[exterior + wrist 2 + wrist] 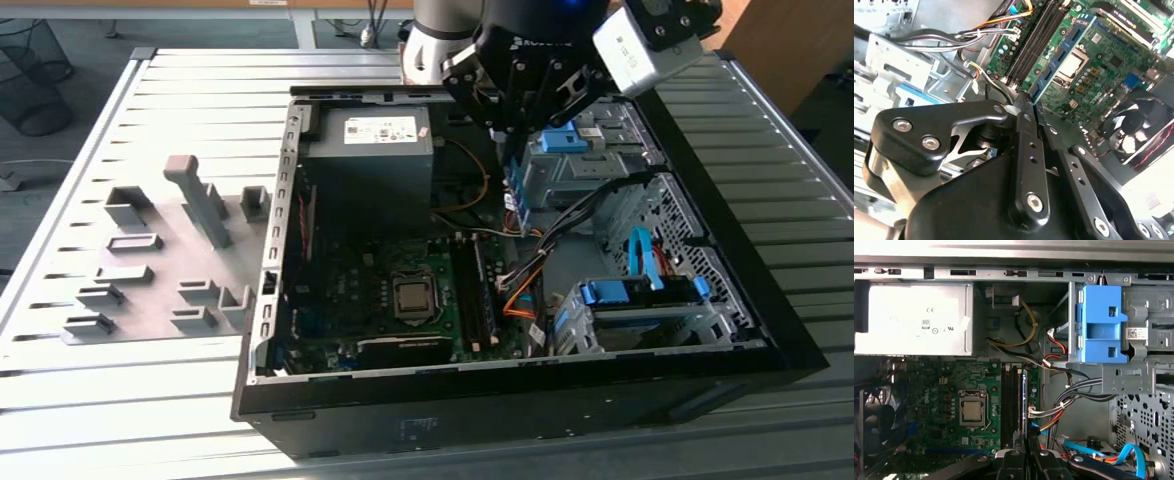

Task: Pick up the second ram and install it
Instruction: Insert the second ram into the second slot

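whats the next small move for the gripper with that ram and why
Probably a short, straight lowering toward the slots. The gripper holds the second ram on edge above the motherboard, roughly parallel to the black memory slots but not yet seated.

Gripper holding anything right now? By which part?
Yes: the long blue-green circuit-board RAM stick, pinched at one end by the gripper.

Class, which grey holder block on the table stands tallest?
The narrow upright post in the exterior view; the other grey blocks around it are low and squat.
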{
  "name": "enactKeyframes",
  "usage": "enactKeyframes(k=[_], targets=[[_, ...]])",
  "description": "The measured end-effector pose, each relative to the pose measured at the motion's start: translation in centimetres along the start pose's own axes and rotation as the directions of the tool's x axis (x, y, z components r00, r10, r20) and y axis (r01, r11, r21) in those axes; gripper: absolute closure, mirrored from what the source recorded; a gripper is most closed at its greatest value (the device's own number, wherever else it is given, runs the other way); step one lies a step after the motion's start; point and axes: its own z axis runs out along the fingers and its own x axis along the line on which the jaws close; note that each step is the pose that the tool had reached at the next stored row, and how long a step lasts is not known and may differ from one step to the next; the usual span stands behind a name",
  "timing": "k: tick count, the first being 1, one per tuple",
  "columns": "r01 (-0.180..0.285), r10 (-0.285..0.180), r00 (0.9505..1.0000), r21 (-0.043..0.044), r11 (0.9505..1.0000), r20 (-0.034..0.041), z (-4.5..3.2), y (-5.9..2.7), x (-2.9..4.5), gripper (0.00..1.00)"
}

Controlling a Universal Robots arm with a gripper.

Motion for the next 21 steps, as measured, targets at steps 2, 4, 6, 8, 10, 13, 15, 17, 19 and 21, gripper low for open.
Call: enactKeyframes(k=[2,4,6,8,10,13,15,17,19,21], targets=[[0.0,0.0,1.0,0.0,1.0,0.0,0.01,0.0,0.0,0.86],[0.0,0.0,1.0,0.0,1.0,0.0,0.01,0.0,0.01,0.86],[0.0,0.0,1.0,-0.0001,1.0,0.0,0.01,0.0,0.01,0.86],[0.0,0.0,1.0,0.0,1.0,0.0,0.02,0.0,0.01,0.86],[0.0,0.0,1.0,-0.0003,1.0,0.0,0.09,0.0,0.01,0.86],[0.0,0.0,1.0,-0.0002,1.0,-0.0022,0.43,-0.01,0.09,0.86],[0.0,0.0,1.0,0.0,1.0,-0.0032,0.78,-0.01,0.31,0.86],[0.004,-0.004,1.0,-0.0001,1.0,-0.0087,1.13,-0.13,0.45,0.86],[0.013,-0.013,0.9997,-0.0003,0.9999,-0.0195,1.36,-0.18,0.48,0.86],[0.023,-0.023,0.9994,-0.0005,0.9997,-0.0269,1.66,-0.21,0.53,0.86]])
